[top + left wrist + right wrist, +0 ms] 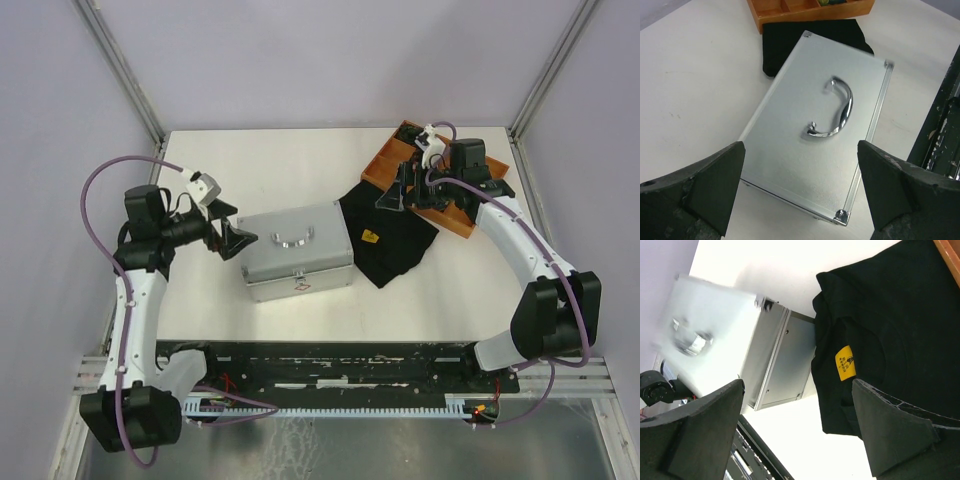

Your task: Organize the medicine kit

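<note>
The medicine kit (pixel 297 262) lies shut on the white tabletop (pixel 260 170), a little left of the middle, with its curved handle (pixel 292 237) on top. The left gripper (pixel 235 240) hangs just beside the kit's left end, jaws spread wide, and in its wrist view the lid sits between the two fingers. The right gripper (pixel 398 192), also spread wide and holding nothing, is over a black cloth (pixel 395 240) that lies against the kit's right end. A wooden tray (pixel 383 158) sits behind the cloth.
</note>
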Controlling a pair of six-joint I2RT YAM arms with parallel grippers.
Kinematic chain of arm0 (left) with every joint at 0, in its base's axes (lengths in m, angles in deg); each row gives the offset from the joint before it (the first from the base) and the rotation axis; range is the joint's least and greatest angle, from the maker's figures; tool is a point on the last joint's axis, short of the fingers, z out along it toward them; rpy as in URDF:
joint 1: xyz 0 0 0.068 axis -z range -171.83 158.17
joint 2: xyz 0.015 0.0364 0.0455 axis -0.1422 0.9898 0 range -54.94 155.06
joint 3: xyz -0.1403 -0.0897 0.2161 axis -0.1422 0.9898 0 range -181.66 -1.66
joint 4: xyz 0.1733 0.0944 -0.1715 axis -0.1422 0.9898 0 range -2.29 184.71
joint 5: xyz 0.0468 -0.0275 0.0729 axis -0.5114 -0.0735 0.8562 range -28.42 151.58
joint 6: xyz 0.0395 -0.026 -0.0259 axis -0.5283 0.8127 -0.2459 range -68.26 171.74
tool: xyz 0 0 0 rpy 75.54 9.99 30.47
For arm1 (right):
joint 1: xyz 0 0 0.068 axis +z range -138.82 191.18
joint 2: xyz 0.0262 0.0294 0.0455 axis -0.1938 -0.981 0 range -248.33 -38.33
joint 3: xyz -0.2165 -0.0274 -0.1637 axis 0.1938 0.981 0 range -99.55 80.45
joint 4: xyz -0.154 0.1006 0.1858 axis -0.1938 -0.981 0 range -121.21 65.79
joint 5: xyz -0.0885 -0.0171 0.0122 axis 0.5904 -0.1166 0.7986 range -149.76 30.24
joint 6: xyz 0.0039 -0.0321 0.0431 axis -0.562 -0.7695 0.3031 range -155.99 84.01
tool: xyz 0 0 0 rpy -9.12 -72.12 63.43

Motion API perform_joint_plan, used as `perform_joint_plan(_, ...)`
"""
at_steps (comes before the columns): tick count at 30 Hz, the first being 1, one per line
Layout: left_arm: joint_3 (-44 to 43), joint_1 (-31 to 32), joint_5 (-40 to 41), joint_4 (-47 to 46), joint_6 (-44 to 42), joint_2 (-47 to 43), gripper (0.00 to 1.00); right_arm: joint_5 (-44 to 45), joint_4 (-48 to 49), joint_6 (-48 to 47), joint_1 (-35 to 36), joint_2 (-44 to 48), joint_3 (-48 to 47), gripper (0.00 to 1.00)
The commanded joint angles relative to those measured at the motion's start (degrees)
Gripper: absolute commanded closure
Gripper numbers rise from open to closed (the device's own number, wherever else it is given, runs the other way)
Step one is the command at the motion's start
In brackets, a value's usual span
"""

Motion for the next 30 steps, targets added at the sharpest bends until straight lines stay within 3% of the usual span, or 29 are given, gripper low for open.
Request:
perform_joint_plan(1, 0.7, 0.2, 1.3, 6.5, -7.3, -3.9, 0.0, -3.5, 0.8, -3.2, -0.3, 2.7, -1.2, 0.03)
perform_joint_plan(6, 1.6, 0.2, 6.6, 13.8, -13.8, -7.3, 0.0, -5.1, -1.5, -7.8, 0.1, 4.8, -0.9, 0.04)
perform_joint_plan(10, 4.2, 0.1, 13.1, 19.5, -21.5, -11.2, 0.0, -2.7, -6.6, -16.7, 2.8, 7.2, 1.2, 0.05)
perform_joint_plan(17, 9.9, 0.2, 20.4, 31.0, -35.2, -19.0, 0.0, 9.2, -15.0, -36.0, 16.9, 13.7, 9.7, 0.05)
perform_joint_plan(23, 13.0, 0.1, 24.7, 33.8, -40.7, -20.7, 0.0, 11.8, -10.6, -37.4, 23.8, 14.5, 14.9, 0.07)
perform_joint_plan(30, 16.6, 0.2, 26.2, 28.9, -40.4, -19.5, 0.01, 24.7, -4.4, -35.1, 32.0, 7.8, 14.0, 0.1)
